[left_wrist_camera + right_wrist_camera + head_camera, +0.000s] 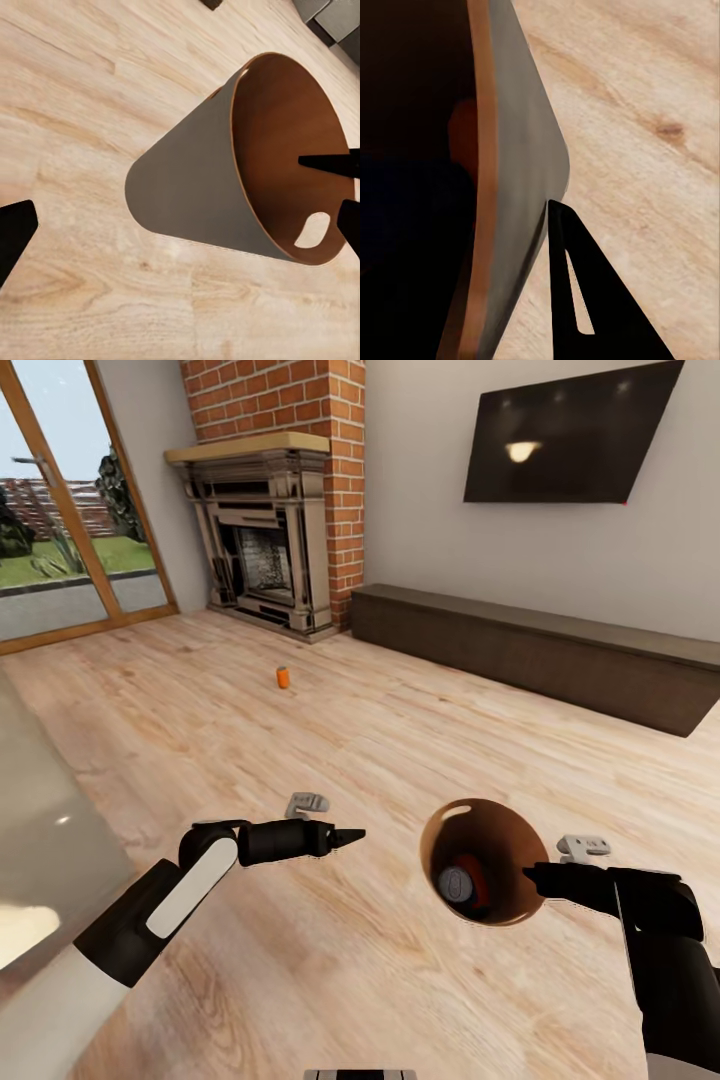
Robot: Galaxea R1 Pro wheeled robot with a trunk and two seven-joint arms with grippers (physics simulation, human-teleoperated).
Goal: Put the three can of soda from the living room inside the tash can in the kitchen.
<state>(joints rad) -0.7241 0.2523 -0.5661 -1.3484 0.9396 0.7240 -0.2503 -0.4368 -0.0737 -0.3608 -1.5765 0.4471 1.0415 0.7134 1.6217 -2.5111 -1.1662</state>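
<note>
One orange can of soda [283,677] stands upright on the wood floor of the living room, far ahead of both arms. My right gripper [530,877] is shut on the rim of the tash can [497,830], which is tilted with its brown inside facing me. Inside it lie a dark can with a silver top [456,884] and an orange can [474,867]. In the right wrist view one finger [577,300] lies against the grey outer wall [521,172]. My left gripper [350,837] is open and holds nothing, to the left of the bin [202,187].
A red-brick fireplace [265,540] stands at the far wall beyond the can. A long dark bench [540,650] runs along the right wall under a TV [570,430]. Glass doors [60,530] are at the far left. A grey low table [40,830] edges in at near left.
</note>
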